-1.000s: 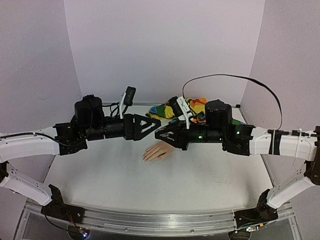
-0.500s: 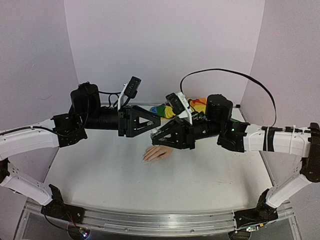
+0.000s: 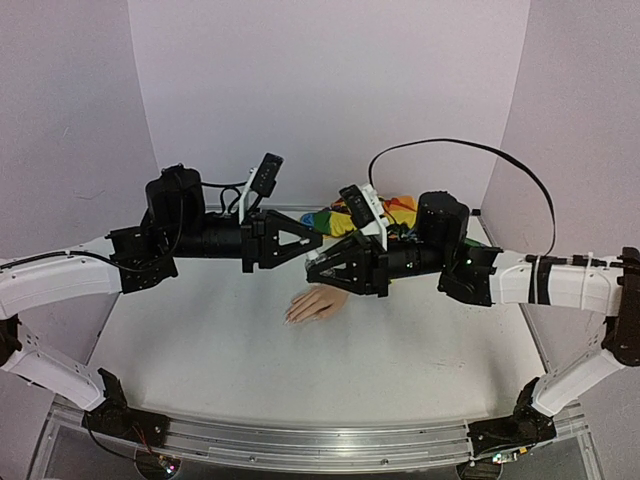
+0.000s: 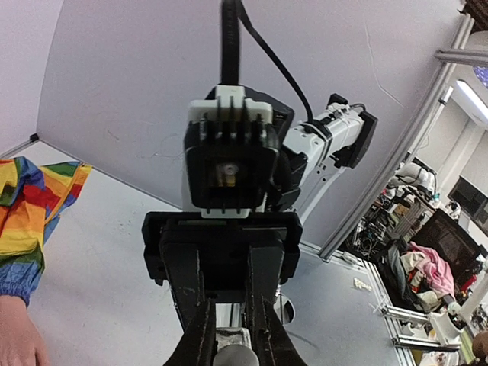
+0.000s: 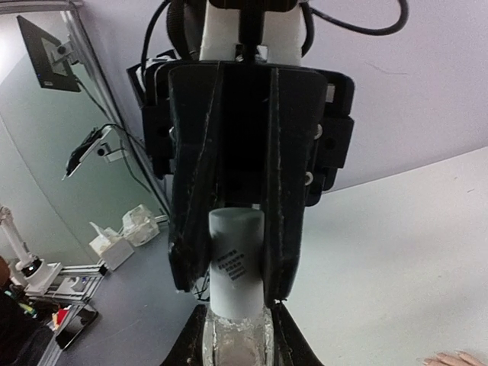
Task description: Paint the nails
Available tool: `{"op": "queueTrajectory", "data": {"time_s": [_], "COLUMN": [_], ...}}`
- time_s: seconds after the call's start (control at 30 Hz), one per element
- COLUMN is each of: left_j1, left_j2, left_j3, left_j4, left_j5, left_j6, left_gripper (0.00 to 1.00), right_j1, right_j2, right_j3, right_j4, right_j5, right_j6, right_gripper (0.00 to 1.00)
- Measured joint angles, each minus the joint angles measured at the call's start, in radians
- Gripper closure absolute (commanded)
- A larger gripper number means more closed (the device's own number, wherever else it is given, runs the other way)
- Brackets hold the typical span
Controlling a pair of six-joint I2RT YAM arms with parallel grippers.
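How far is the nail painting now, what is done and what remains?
Done: the right tool holds the clear bottle in the air, and the left tool is shut on its cap. In hand: opening it; the cap is still on. Left: all painting of the nails on the mannequin hand, which lies below, touched by neither tool.

— What colours on the sleeve (image 4: 30,206), left of frame?
— Rainbow patchwork: red, yellow, green, blue. The hand (image 3: 316,304) is peach, the bottle (image 5: 232,343) clear, its cap (image 5: 235,259) grey, the table (image 3: 250,350) white.
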Motion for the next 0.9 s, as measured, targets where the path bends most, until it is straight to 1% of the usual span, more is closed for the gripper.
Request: {"op": "queueTrajectory", "data": {"time_s": [0.03,0.1,0.17,0.2,0.27,0.33,0.43,0.5,0.57,0.63,0.83,0.9], "left_j1": [0.000,0.001,0.003,0.006,0.013,0.011,0.011,0.017,0.016,0.008,0.010,0.018], "left_j2": [0.001,0.004,0.006,0.009,0.011,0.014,0.020,0.025,0.026,0.026,0.026,0.023], "left_j3": [-0.002,-0.003,-0.009,-0.010,-0.015,-0.016,-0.016,-0.016,-0.016,-0.016,-0.016,-0.016], "left_j4": [0.000,0.000,-0.001,-0.002,-0.010,-0.023,-0.035,-0.044,-0.063,-0.080,-0.092,-0.099], "left_j5": [-0.020,-0.063,-0.133,-0.163,-0.235,-0.298,-0.364,-0.403,-0.402,-0.391,-0.357,-0.349], "left_j6": [0.001,0.001,-0.002,-0.003,-0.009,-0.022,-0.030,-0.030,-0.034,-0.034,-0.045,-0.062], "left_gripper": [1.00,1.00,1.00,1.00,1.00,1.00,1.00,0.99,0.97,1.00,1.00,1.00], "right_j1": [0.001,0.003,0.022,0.045,0.113,0.209,0.267,0.269,0.255,0.233,0.177,0.165], "right_j2": [-0.003,-0.012,-0.026,-0.031,-0.034,-0.019,0.031,0.063,0.077,0.077,0.048,0.026], "right_j3": [-0.003,-0.011,-0.015,-0.016,-0.016,-0.017,-0.010,-0.008,-0.008,-0.008,-0.009,-0.023], "right_j4": [-0.002,-0.011,-0.045,-0.062,-0.083,-0.074,-0.050,-0.045,-0.048,-0.047,-0.061,-0.061], "right_j5": [0.026,0.095,0.233,0.341,0.608,0.933,1.204,1.294,1.320,1.289,1.023,0.966], "right_j6": [-0.011,-0.039,-0.075,-0.100,-0.154,-0.240,-0.332,-0.371,-0.392,-0.403,-0.385,-0.377], "right_gripper": [1.00,1.00,1.00,1.00,1.00,1.00,1.00,1.00,1.00,1.00,1.00,1.00]}}
